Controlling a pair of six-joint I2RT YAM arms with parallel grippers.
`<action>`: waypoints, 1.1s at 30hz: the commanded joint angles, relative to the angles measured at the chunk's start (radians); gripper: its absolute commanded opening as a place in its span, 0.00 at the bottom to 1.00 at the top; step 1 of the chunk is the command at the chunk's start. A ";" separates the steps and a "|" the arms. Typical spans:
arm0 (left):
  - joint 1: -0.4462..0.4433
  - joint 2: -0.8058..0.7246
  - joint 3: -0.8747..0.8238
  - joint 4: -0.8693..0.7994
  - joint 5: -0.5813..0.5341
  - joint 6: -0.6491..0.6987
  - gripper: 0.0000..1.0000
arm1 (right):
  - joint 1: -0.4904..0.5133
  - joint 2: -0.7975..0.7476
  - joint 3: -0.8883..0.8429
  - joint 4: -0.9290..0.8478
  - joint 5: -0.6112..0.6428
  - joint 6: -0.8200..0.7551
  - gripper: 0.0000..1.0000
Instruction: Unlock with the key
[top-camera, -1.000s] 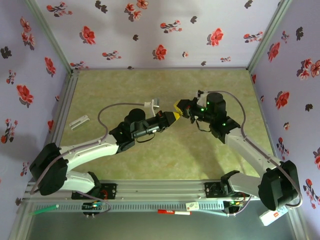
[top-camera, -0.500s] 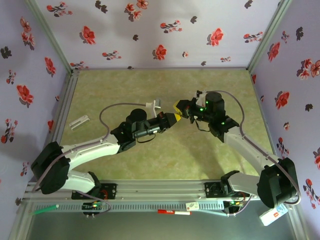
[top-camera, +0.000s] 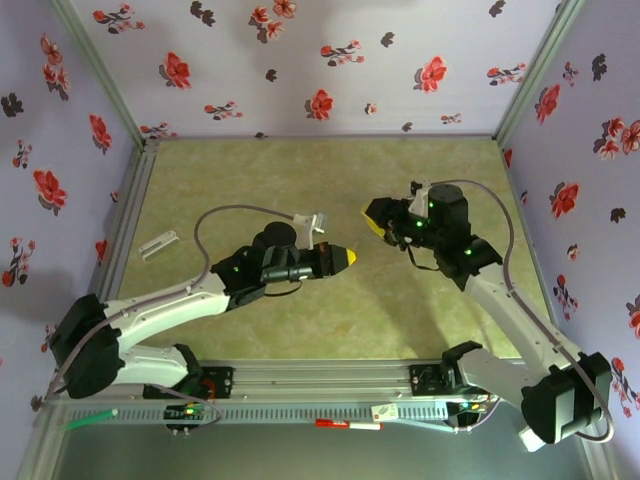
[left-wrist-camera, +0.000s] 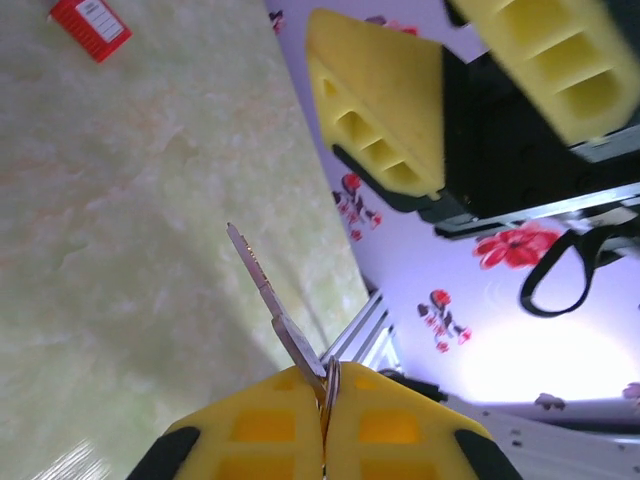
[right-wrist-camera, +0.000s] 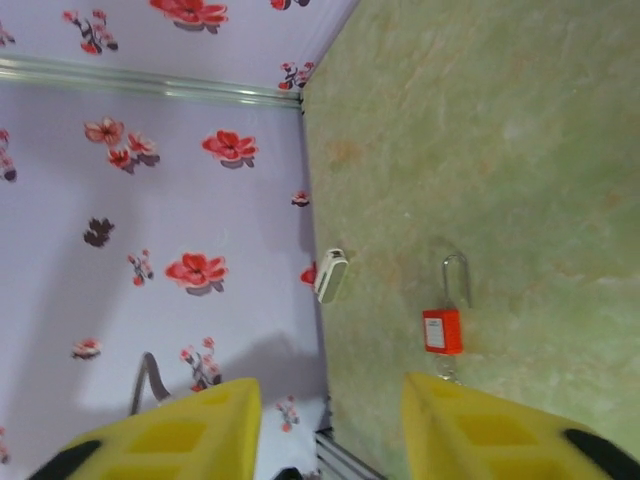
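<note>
Key (left-wrist-camera: 270, 302): clamped in left gripper (left-wrist-camera: 325, 425), bottom centre of left wrist frame, blade angled up-left over table (left-wrist-camera: 120, 250). Right gripper (right-wrist-camera: 330, 400): jaws apart, frame bottom. Red padlock (right-wrist-camera: 442, 331): flat on table, lower middle.

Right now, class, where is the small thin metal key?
In the left wrist view, the small thin metal key is pinched between the left gripper's yellow fingers, its blade sticking out with the green tabletop behind it.
</note>
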 joint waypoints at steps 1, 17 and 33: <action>-0.002 -0.044 0.031 -0.078 0.014 0.108 0.00 | -0.010 -0.033 0.023 -0.082 0.026 -0.049 0.47; -0.007 -0.145 0.027 -0.170 0.087 0.418 0.00 | -0.189 0.116 0.273 -0.684 0.293 -0.617 0.80; -0.005 -0.235 -0.053 -0.078 -0.021 0.790 0.00 | -0.275 0.692 0.557 -0.748 0.410 -1.160 0.81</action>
